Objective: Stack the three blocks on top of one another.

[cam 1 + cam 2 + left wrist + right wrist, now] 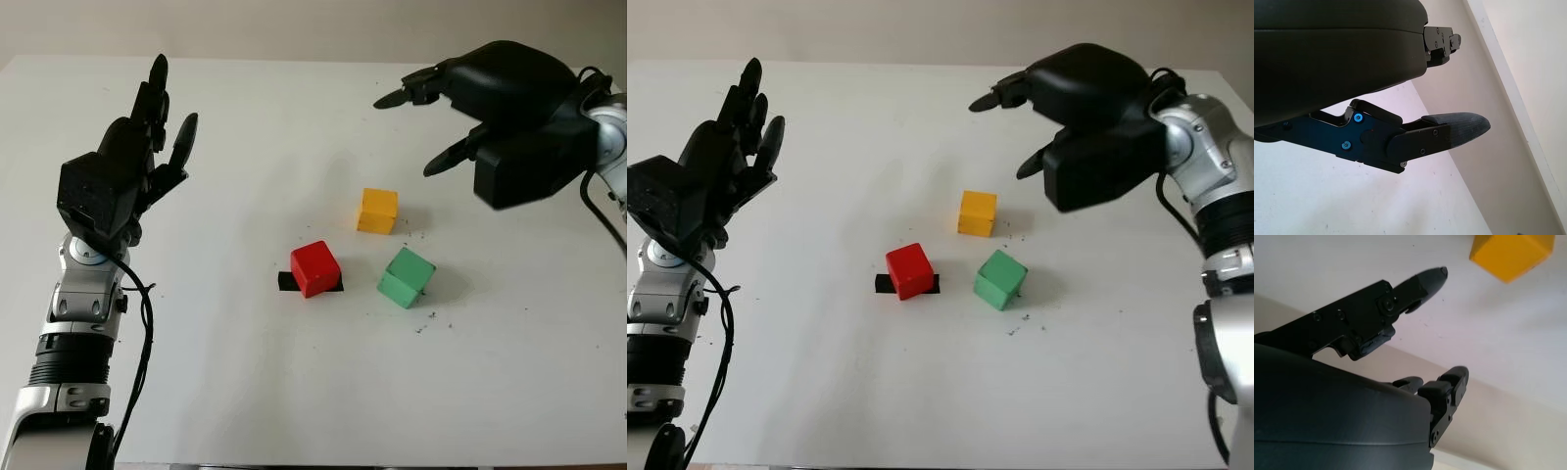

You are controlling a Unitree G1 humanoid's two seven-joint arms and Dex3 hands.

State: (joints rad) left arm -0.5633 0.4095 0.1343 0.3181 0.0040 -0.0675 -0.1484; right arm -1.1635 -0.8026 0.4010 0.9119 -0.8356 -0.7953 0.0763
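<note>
While all three blocks sit apart on the desk [196, 392], nothing is stacked yet. The right robot hand [460, 122] hangs open and empty above and beyond the yellow block [377, 211]; the left robot hand [147, 137] is raised open at the far left, holding nothing. The red block [315, 268] appears to sit on a dark strip [286, 281], with the green block [406, 277] just beside it. You should bring the right robot hand down squarely over the yellow block, fingers astride opposite faces, and avoid nudging its neighbours.
</note>
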